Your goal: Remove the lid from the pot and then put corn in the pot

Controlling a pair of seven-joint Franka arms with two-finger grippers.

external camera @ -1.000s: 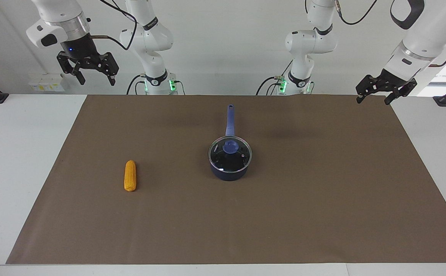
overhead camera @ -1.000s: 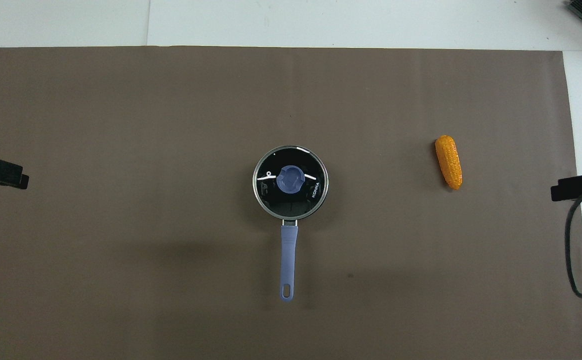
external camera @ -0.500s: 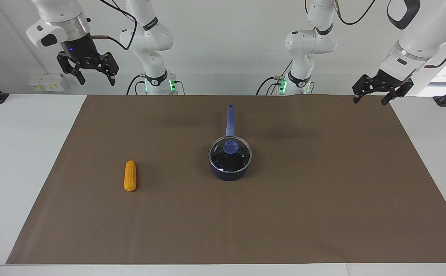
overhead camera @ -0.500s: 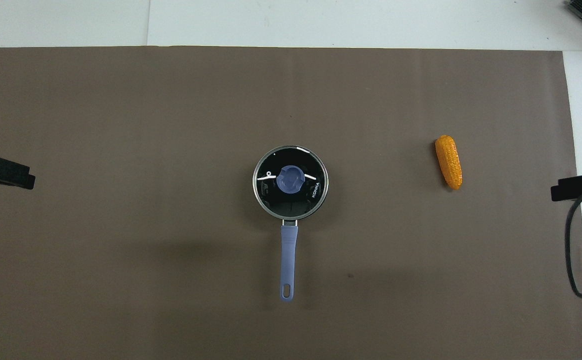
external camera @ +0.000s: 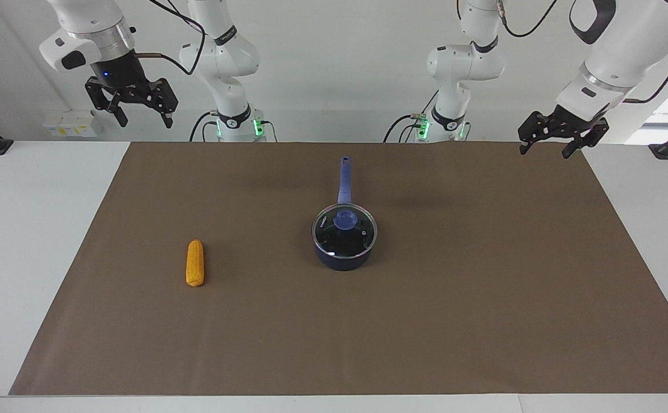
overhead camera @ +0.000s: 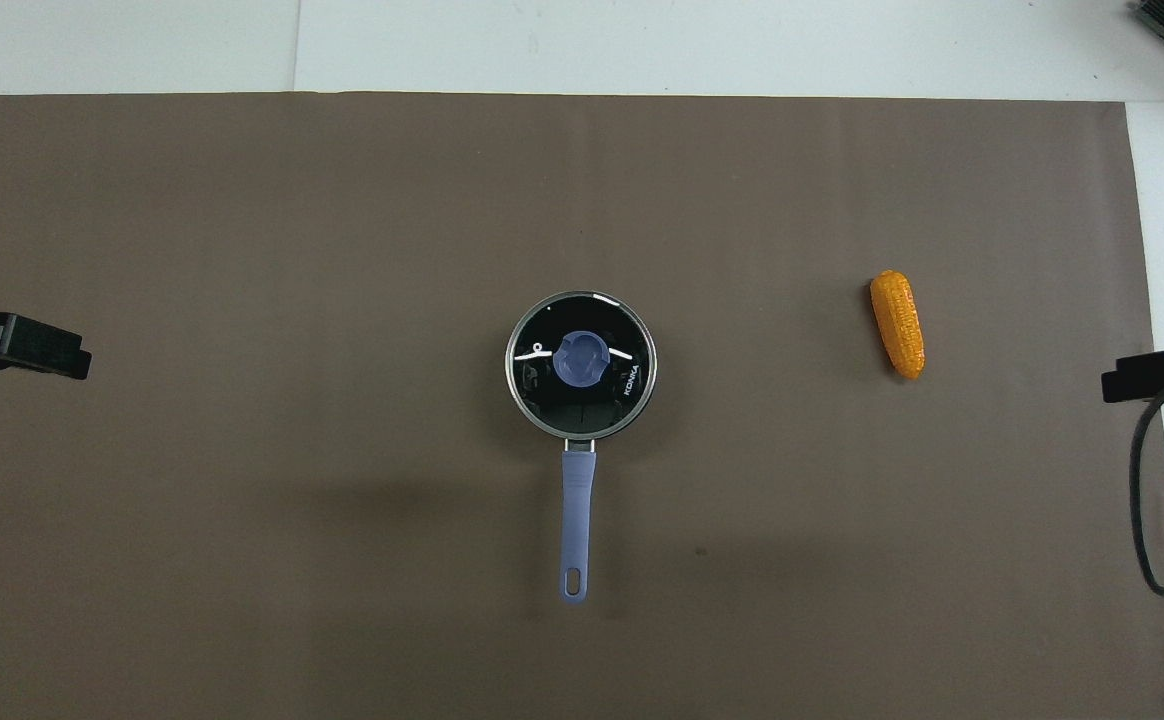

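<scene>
The small dark navy-blue pot point(external camera: 344, 252) sits mid-mat on the brown table cover point(external camera: 483, 298), its long blue handle point(external camera: 344, 179) pointing toward the robots. The round clear glass lid point(external camera: 344, 230) with the blue knob lies on its rim. The yellow-orange corn cob point(external camera: 195, 263) lies well apart, toward the right arm's end. Both the 2 grippers hang in the air: left gripper point(external camera: 550, 143), fingers spread, over the mat's edge; right gripper point(external camera: 144, 115), fingers spread, waits. The pot and the corn cob lie between them.
</scene>
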